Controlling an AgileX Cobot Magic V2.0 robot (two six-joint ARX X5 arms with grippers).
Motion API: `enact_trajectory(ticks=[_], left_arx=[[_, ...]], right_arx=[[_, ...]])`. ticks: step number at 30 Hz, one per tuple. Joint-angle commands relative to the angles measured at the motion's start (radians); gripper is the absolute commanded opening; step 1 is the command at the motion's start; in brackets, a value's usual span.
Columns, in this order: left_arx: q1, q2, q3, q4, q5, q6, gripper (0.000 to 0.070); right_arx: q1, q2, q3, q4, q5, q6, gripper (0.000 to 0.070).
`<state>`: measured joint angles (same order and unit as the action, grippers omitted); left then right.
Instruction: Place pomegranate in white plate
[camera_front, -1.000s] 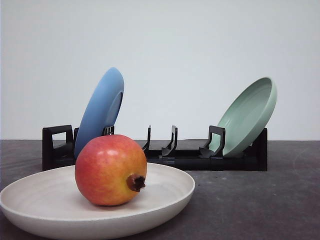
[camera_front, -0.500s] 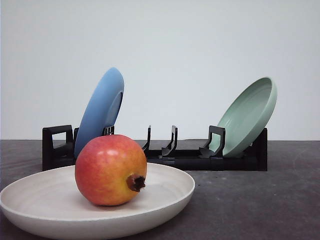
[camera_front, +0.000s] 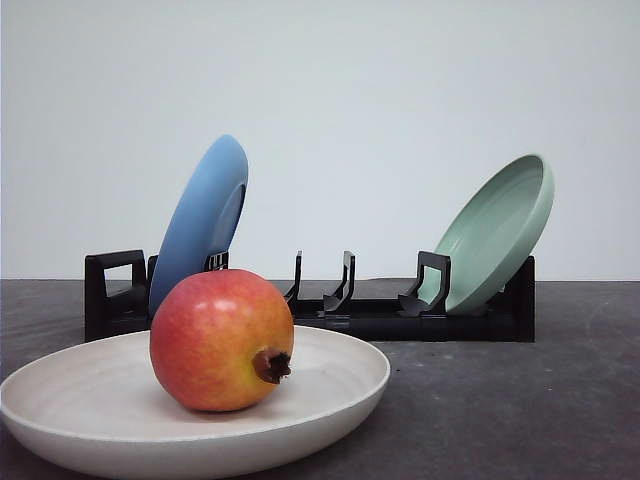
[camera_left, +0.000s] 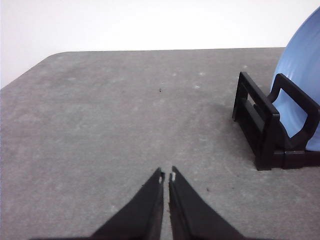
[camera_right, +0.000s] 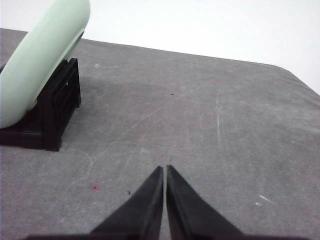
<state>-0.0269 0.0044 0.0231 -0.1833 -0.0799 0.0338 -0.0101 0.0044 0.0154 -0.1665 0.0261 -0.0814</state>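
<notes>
You have the white plate lying flat on the dark grey table at the near left of the front view, and the pomegranate sits inside it, resting on the plate's floor with its dark calyx turned toward the camera's right. Neither the fruit nor its plate appears ahead of either pair of fingers, so you cannot place them relative to the grippers from the wrist cameras. Behind the plate runs the black dish rack: the blue plate leans upright in its left end, the pale green plate leans in its right end, and the middle slots hold nothing. Your left gripper has its fingers drawn together with only a hairline between the tips, holding nothing, above bare table, the rack's end and the blue plate off to one side ahead of it. Your right gripper is likewise closed and empty, above bare table, with the green plate and rack end ahead to the other side.
</notes>
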Motion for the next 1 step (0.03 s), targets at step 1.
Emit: enact_trajectory(ticks=[1], left_arx=[[-0.001, -0.001, -0.011, -0.003, -0.001, 0.007, 0.0000]], right_arx=[[0.001, -0.001, -0.003, 0.009, 0.000, -0.005, 0.0002]])
